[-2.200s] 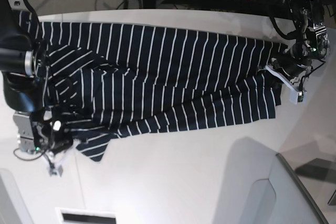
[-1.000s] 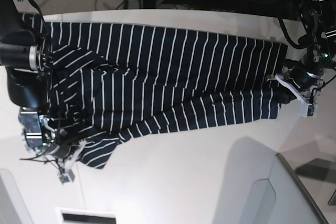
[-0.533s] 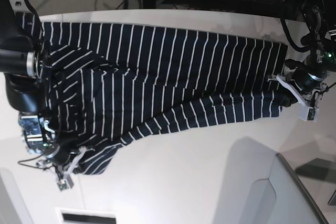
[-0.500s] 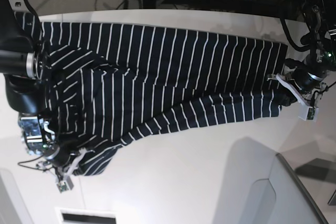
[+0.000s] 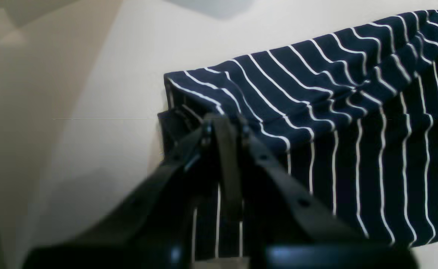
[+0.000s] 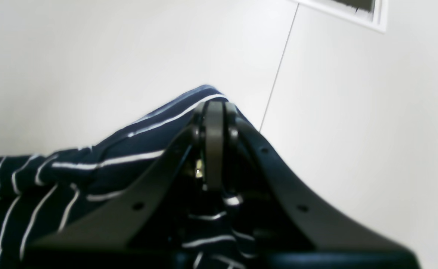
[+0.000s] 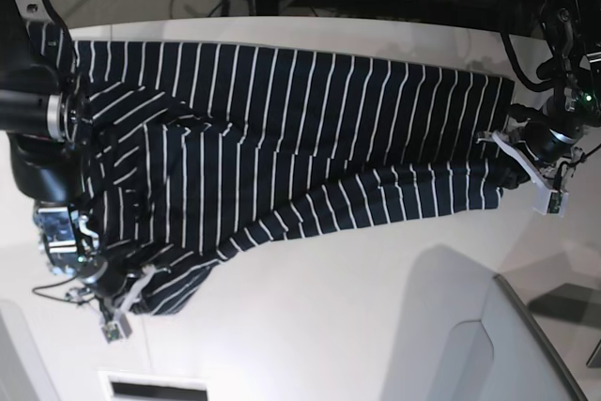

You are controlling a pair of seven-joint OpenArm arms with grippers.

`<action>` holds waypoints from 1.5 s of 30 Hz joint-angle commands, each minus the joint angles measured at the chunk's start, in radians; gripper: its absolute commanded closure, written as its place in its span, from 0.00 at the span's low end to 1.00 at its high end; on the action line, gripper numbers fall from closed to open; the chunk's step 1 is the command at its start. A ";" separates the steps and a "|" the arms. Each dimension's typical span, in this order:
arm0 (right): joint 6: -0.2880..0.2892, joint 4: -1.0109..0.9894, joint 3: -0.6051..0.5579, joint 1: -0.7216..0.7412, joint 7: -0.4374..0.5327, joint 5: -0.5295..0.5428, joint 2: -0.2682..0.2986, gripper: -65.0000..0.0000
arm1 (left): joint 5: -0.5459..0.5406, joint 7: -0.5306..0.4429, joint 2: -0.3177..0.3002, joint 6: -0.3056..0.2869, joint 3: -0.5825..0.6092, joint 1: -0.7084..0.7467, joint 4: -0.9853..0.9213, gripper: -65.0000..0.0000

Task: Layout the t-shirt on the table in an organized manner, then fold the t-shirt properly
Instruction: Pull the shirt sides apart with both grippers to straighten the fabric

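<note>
I see the t-shirt (image 7: 282, 147) stretched across the table (image 7: 357, 326); left gripper (image 5: 224, 123) and right gripper (image 6: 214, 108) both clamp its edges (frame's opposite sides).

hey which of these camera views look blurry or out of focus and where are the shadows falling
Left wrist view: the left tool and the arm behind it are soft and dark, the t-shirt is sharper, and a grey shadow covers the table at left. Right wrist view: the right tool is blurred, with bowed lens edges. Base view: sharp, with a soft shadow at lower right.
</note>
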 commanded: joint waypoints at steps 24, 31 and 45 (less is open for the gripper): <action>-0.001 0.079 0.002 -0.054 -0.191 0.005 0.010 1.00 | 0.002 -0.026 -0.023 -0.003 -0.018 0.080 0.042 1.00; -0.001 0.379 0.002 -0.168 -0.351 0.005 0.010 1.00 | 0.003 -0.026 -0.023 -0.003 -0.018 0.071 0.039 1.00; -0.001 0.613 0.011 -0.298 -0.595 0.008 0.010 1.00 | 0.003 -0.026 -0.046 -0.003 -0.018 0.028 0.019 1.00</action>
